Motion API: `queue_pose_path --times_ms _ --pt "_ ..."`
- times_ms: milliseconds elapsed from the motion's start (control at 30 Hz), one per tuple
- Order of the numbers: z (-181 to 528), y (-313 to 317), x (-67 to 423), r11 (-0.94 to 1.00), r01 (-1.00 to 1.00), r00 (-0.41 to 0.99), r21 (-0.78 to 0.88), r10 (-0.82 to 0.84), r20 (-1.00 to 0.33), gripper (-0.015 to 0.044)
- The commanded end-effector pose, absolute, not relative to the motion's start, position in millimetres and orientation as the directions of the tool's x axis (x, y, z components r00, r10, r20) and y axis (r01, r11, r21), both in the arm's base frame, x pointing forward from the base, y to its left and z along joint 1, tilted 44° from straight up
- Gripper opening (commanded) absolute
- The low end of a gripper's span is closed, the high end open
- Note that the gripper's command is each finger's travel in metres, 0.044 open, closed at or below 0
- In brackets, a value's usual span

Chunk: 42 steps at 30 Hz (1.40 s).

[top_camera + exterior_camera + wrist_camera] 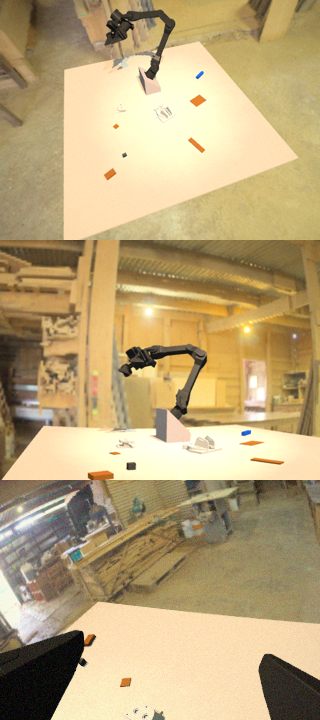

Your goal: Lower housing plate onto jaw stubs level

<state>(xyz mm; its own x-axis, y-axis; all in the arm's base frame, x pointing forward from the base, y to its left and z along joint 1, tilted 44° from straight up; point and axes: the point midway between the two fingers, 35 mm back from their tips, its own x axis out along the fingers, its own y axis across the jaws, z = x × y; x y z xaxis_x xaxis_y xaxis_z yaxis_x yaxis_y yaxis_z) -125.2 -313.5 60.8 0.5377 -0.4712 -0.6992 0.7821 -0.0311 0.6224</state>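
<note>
The pincer (108,40) (125,365) (176,654) of the black jointed arm (163,42) (194,376) is spread wide with nothing between its two fingers, raised well above the pale peach surface (155,201) (64,459) (200,635). Low in the wrist view, between the fingers sideways but well apart from both, a small off-white piece with two round marks (121,107) (125,443) (141,713) lies on the surface; it looks like the housing plate, though I cannot tell for certain. Well apart from it is one off-white base (163,120) (201,452) carrying two upright, rounded jaws

Counted out, there are four flat-sided orange pieces: one large square (198,100) (252,443), one long strip (196,144) (267,461), one small square tile (116,126) (115,453) (125,682) and one thick rectangular block (110,174) (100,475) (90,640). There is one small dark cube (124,155) (131,465) (83,662), one bright blue bar (199,74) (246,432) and one pinkish-grey wedge (153,89) (175,431), standing near the off-white base
</note>
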Motion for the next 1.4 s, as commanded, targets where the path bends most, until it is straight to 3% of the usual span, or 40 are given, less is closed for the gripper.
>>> queue_pose_path --times_ms 0,733,1367 --pt "52.4 -321.8 -111.1 -0.052 0.775 0.557 0.63 -0.414 -0.72 0.044" --pt "-2.7 -331.1 -26.9 -0.142 0.777 0.605 0.614 -0.101 -0.79 0.044" --pt "-52.9 -313.5 43.8 -0.214 0.839 0.539 0.5 0.207 -0.816 0.044"
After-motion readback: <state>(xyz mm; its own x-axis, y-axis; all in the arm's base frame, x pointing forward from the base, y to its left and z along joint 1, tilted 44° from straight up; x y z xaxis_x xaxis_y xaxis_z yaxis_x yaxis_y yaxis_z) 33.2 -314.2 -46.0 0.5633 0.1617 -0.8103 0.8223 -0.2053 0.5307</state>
